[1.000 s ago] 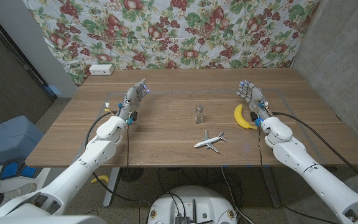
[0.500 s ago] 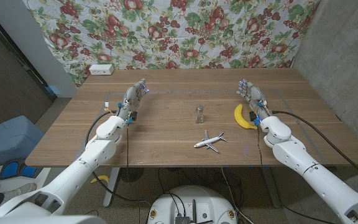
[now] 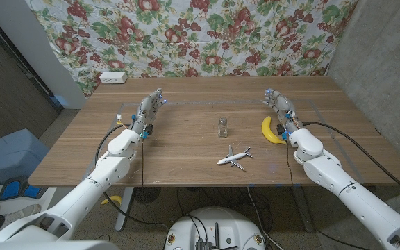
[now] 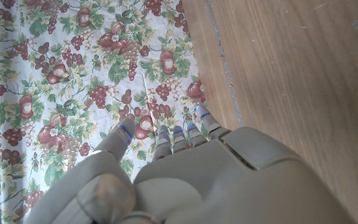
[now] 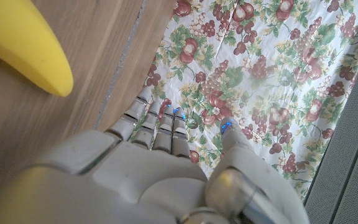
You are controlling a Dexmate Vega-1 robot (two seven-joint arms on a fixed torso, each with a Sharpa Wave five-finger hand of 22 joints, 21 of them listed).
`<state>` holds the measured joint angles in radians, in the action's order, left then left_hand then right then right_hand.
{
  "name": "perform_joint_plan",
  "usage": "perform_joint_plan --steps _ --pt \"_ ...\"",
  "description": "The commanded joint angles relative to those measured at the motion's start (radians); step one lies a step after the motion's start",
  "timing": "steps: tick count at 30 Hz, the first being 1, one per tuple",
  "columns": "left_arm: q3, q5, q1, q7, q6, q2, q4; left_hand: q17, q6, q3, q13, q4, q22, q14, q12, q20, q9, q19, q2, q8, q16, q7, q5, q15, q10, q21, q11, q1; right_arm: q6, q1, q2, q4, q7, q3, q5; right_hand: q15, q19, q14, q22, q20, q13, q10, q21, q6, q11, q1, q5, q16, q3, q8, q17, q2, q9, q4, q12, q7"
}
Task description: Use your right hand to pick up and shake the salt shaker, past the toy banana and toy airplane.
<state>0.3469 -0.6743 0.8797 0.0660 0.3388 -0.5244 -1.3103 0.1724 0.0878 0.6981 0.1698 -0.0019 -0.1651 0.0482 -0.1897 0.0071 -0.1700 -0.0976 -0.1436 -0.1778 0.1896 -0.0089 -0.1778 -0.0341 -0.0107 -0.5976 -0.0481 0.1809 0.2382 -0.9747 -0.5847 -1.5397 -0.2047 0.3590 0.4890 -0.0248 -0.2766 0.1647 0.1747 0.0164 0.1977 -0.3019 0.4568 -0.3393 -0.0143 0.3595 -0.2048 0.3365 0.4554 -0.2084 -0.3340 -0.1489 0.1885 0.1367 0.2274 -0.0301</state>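
My right robot hand [image 3: 279, 106] is open and holds nothing, just beside the banana [image 3: 270, 130]. The salt shaker [image 3: 223, 127] stands upright mid-bench, to my left past the banana, the airplane [image 3: 234, 157] nearer me.

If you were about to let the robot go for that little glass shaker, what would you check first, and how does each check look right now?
1. Right hand free: ok, fingers apart, holding nothing.
2. Small clear glass salt shaker upright on the wooden table: ok.
3. Yellow toy banana out of the way: not ok, it lies between the right hand and the shaker.
4. White toy airplane clear of the shaker: ok, it lies apart, nearer the robot.
5. Left hand out of the way: ok, far off to the shaker's left.
6. Salt inside the shaker: cannot tell.
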Motion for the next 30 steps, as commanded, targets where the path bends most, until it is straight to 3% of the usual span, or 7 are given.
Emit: perform_joint_plan --steps 1,30 --pt "-0.002 -0.006 0.001 0.007 0.008 0.004 0.006 0.0 0.009 -0.002 0.006 -0.007 -0.003 -0.004 -0.004 -0.001 -0.003 0.005 -0.038 -0.006 0.0 0.0 -0.003 -0.004 0.003 0.006 -0.003 0.012 -0.032 -0.019 -0.017 -0.054 -0.056 0.01 -0.065 -0.004 -0.003 0.011 0.003 0.004 0.005 -0.013 -0.001 -0.011 0.001 0.007 -0.006 0.0 0.006 0.001 0.001 -0.001 0.001 0.006 -0.001 -0.001" --pt "-0.006 -0.005 0.022 0.007 0.019 -0.004 -0.017 0.001 0.014 -0.006 0.006 -0.011 -0.003 -0.005 -0.005 -0.001 -0.003 0.012 -0.04 -0.005 0.0 -0.002 -0.003 -0.006 0.013 0.019 -0.006 0.014 -0.112 -0.079 -0.056 -0.173 -0.152 0.019 -0.197 -0.006 0.0 0.016 0.004 0.001 0.006 -0.023 -0.01 -0.019 -0.003 0.014 -0.009 -0.001 0.004 0.001 0.006 -0.001 0.002 0.012 -0.004 0.005"
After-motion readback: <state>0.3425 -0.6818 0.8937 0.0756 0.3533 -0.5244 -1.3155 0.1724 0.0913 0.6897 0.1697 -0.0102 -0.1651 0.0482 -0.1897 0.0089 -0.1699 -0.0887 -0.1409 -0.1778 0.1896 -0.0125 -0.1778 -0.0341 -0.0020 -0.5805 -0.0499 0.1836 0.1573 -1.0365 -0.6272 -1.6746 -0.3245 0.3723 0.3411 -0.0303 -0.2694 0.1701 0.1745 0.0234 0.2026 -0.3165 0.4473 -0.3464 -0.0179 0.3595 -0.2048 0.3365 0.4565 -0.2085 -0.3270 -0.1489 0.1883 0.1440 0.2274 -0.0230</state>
